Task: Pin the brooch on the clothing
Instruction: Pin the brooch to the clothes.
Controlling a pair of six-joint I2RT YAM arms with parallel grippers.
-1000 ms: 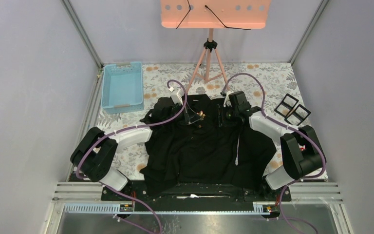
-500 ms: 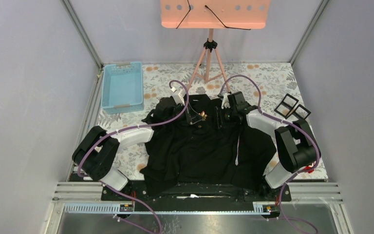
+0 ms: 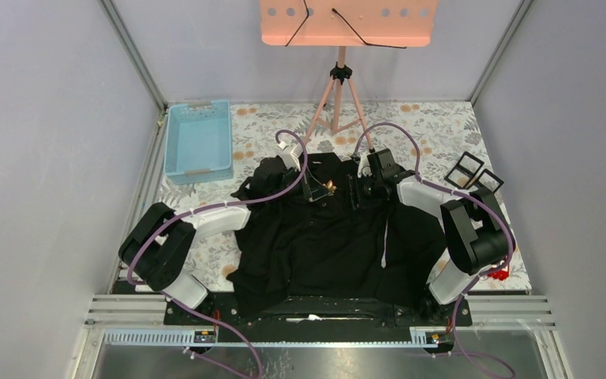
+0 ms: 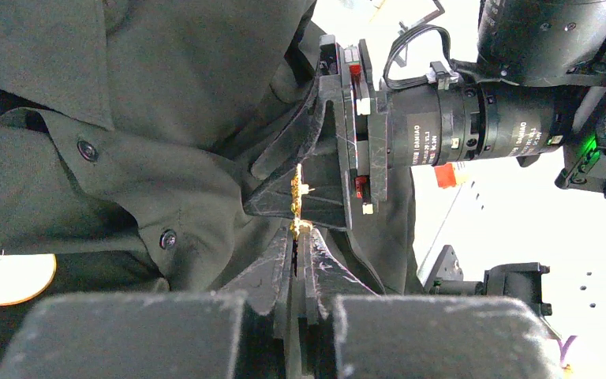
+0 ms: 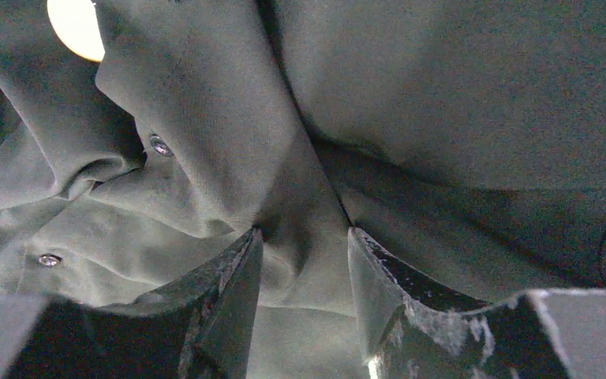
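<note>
My left pincer (image 4: 298, 237) is clamped tight on the small gold brooch (image 4: 294, 201), holding it at my fingertips over the buttoned front of the large black collared button-front shirt (image 3: 323, 237), near the collar. Just beside it, my right pincer (image 5: 304, 233) has its jaws partway apart, with a raised fold of that shirt between them. The shirt lies spread on the floral-patterned table (image 3: 434, 126), collar away from my bases, with a light blue plastic basket (image 3: 199, 142) at the far left and a pink tripod stand (image 3: 339, 87) behind.
</note>
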